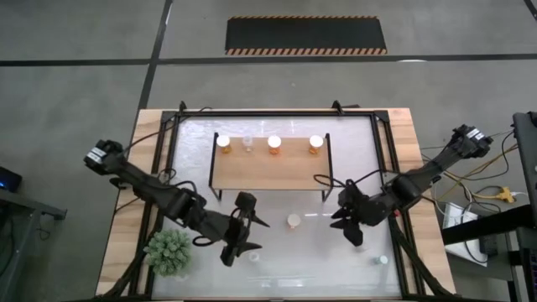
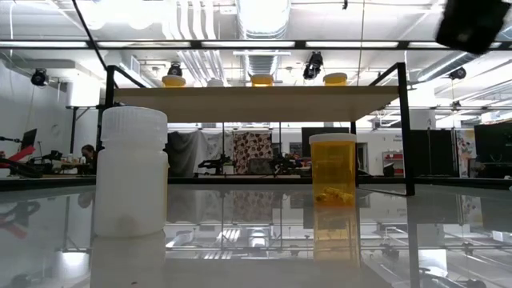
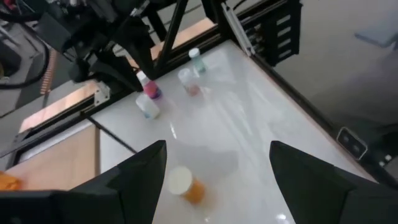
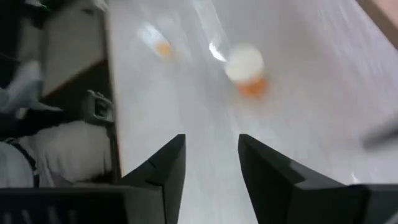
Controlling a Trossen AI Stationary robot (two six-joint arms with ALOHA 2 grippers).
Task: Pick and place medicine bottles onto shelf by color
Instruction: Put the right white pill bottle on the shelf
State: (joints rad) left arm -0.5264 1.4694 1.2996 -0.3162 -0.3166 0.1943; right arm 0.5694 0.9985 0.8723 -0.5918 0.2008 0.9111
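Both tools gape empty above the counter (image 1: 369, 134): left tool (image 1: 243, 228) and right tool (image 1: 344, 216) flank the orange bottle (image 1: 293, 221), touching neither. Beyond, the shelf (image 1: 268, 170) carries four bottles.

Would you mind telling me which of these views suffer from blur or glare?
Right wrist view: motion-blurred, the orange bottle smeared. High view: bottle caps on the shelf blown out white. Low view: sharp, the glossy tabletop mirroring ceiling lights. Left wrist view: mild softness only.
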